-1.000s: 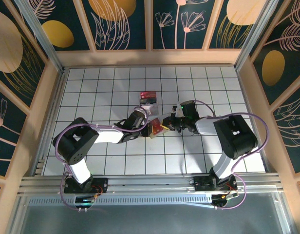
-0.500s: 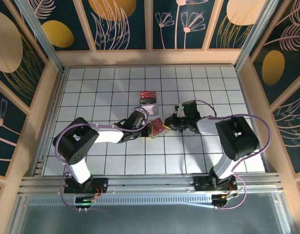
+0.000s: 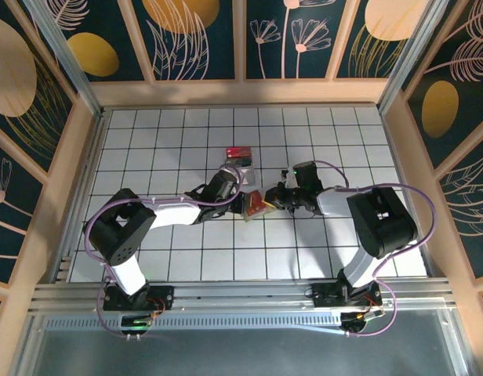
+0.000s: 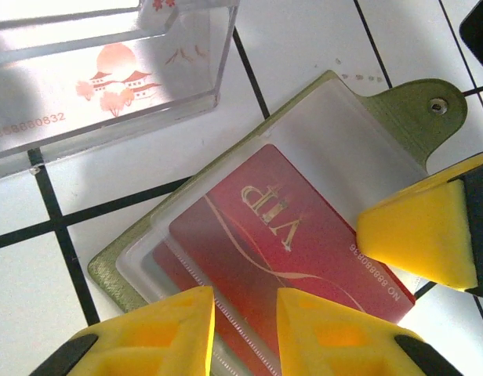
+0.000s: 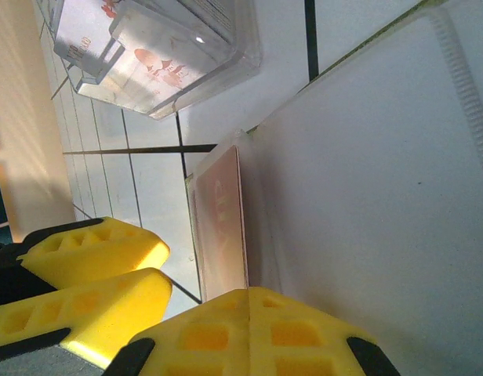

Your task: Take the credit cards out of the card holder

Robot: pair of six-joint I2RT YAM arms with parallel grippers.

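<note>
The olive-green card holder [image 4: 414, 110] lies open on the white tiles, its frosted sleeves facing up. A red credit card [image 4: 288, 235] printed VIP sits inside the top sleeve. My left gripper [image 4: 245, 301] hovers over the holder's near end with a narrow gap between its yellow fingers and nothing between them. My right gripper [image 5: 249, 291] is shut, and its yellow tip presses on the holder's snap-tab side. From above, the holder [image 3: 256, 205] lies between the left gripper [image 3: 240, 202] and the right gripper [image 3: 274, 200]. The right wrist view shows the card [image 5: 219, 227] edge-on beside a pale sleeve [image 5: 367, 157].
A clear plastic box [image 4: 108, 78] with a red printed picture stands just beyond the holder; from above the box [image 3: 240, 160] holds something red. Wooden walls [image 3: 85, 157] ring the tiled table.
My left gripper's fingers have parted slightly and its wrist has risen a little. The holder now lies flatter between the two grippers. The right gripper stays shut.
</note>
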